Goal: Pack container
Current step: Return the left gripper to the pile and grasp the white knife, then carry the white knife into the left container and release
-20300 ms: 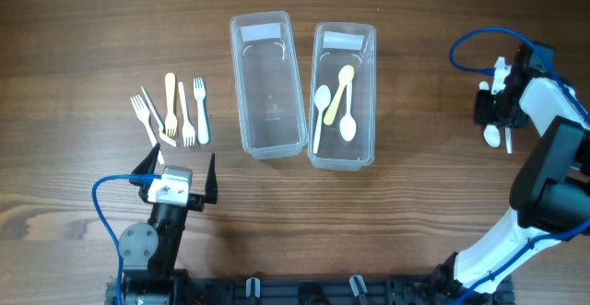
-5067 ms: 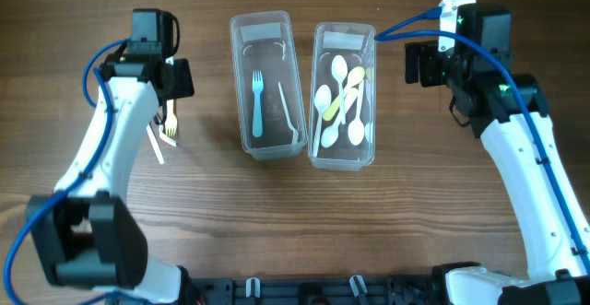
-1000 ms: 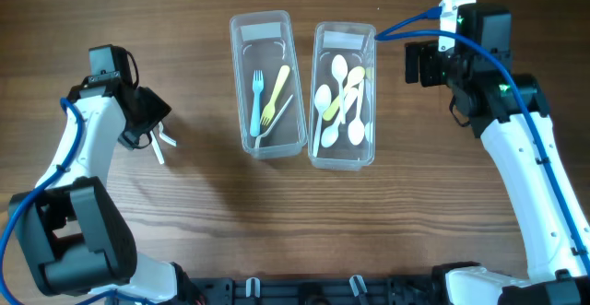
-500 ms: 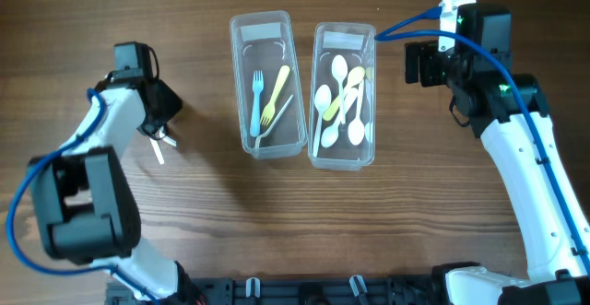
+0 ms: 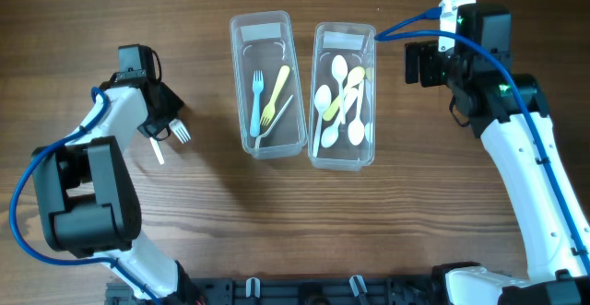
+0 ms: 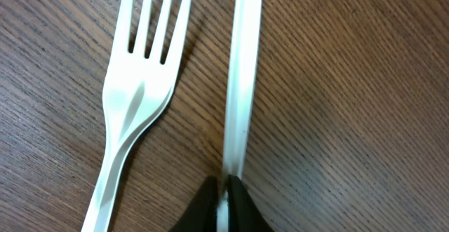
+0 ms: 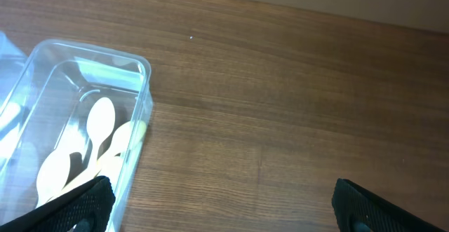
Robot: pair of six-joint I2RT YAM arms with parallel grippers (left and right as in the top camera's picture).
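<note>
1. Left hand (image 6: 224,204) pinched a white utensil (image 5: 159,153) lying on the bench (image 5: 92,29), with a white fork (image 5: 182,132) at its 2 o'clock overhead.
2. Left box (image 5: 265,61) held forks (image 5: 257,102); right box (image 5: 343,40), at its 3 o'clock, held spoons (image 5: 355,132).
3. Right hand (image 7: 223,205) stood wide open.

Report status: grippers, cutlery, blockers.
Left gripper shut on thin white utensil; white fork loose beside it. Right gripper open, empty, right of spoon container. Fork container holds three pieces. No blocker seen.
</note>
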